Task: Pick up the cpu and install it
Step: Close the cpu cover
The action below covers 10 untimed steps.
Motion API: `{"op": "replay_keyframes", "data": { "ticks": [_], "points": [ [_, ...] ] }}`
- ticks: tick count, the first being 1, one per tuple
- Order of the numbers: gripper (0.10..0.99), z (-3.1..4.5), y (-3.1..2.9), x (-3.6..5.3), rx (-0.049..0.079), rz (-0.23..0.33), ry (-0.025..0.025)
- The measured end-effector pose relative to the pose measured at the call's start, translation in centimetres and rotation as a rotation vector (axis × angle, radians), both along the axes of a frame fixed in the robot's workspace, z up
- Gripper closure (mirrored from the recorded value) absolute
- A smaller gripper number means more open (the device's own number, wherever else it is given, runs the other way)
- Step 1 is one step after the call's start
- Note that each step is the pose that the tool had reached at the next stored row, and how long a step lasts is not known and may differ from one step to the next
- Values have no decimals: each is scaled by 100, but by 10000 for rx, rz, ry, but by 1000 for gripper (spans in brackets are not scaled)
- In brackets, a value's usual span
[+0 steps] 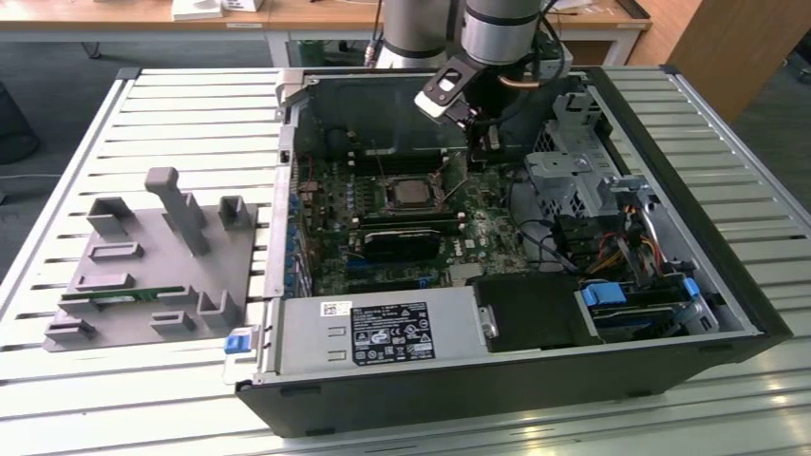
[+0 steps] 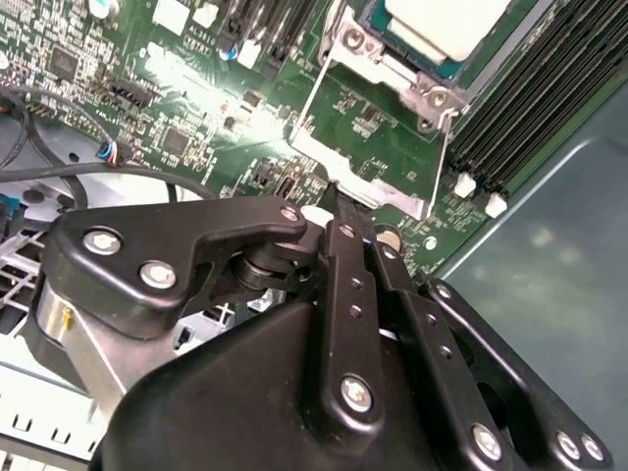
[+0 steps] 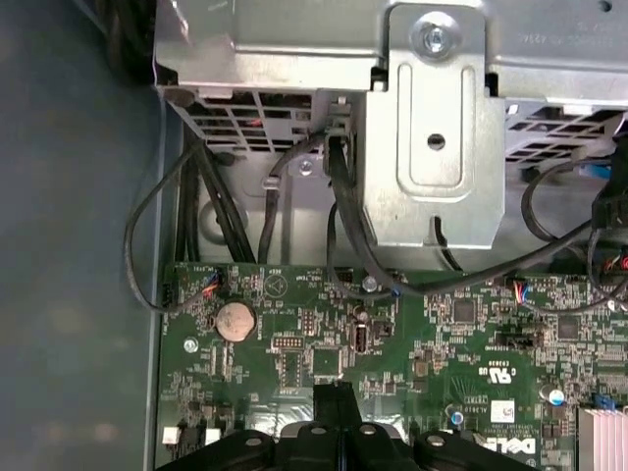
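The cpu (image 1: 408, 193), a small square chip with a silver-grey top, lies in its socket in the middle of the green motherboard (image 1: 342, 247) inside the open computer case. In the second wrist view the cpu (image 2: 442, 25) sits inside a metal socket frame (image 2: 368, 128). My gripper (image 1: 480, 157) hangs low over the board just to the exterior view's right of the socket. Its black fingers (image 2: 343, 235) are shut together with nothing between them, their tips beside the edge of that frame. In the first wrist view the gripper (image 3: 334, 392) points at the board below a coin battery (image 3: 235, 320).
A grey plastic holder block (image 1: 152, 266) with a green memory stick (image 1: 121, 294) lies on the slatted table at the exterior view's left. Inside the case are a power supply (image 1: 380, 328), a metal drive cage (image 3: 432, 118), black cables (image 3: 196, 196) and memory slots (image 2: 530, 108).
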State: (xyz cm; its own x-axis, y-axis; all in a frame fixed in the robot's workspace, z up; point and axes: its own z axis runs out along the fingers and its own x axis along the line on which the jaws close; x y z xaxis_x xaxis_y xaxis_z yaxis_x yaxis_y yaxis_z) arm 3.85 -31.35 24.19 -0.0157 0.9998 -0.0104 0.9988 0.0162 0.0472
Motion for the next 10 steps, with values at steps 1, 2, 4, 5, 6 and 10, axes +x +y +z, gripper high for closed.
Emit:
{"op": "replay_keyframes", "data": {
  "ticks": [1, 2, 4, 5, 6, 10],
  "points": [
    [980, 0, 0, -20, 1, 0, 0],
    [980, 0, 0, -37, 0, 0, 0],
    [980, 0, 0, -72, 1, 1, 1],
    [980, 0, 0, -88, 3, 1, 0],
    [980, 0, 0, -103, 3, 0, 0],
    [980, 0, 0, -150, 2, 0, 0]
  ]
}}
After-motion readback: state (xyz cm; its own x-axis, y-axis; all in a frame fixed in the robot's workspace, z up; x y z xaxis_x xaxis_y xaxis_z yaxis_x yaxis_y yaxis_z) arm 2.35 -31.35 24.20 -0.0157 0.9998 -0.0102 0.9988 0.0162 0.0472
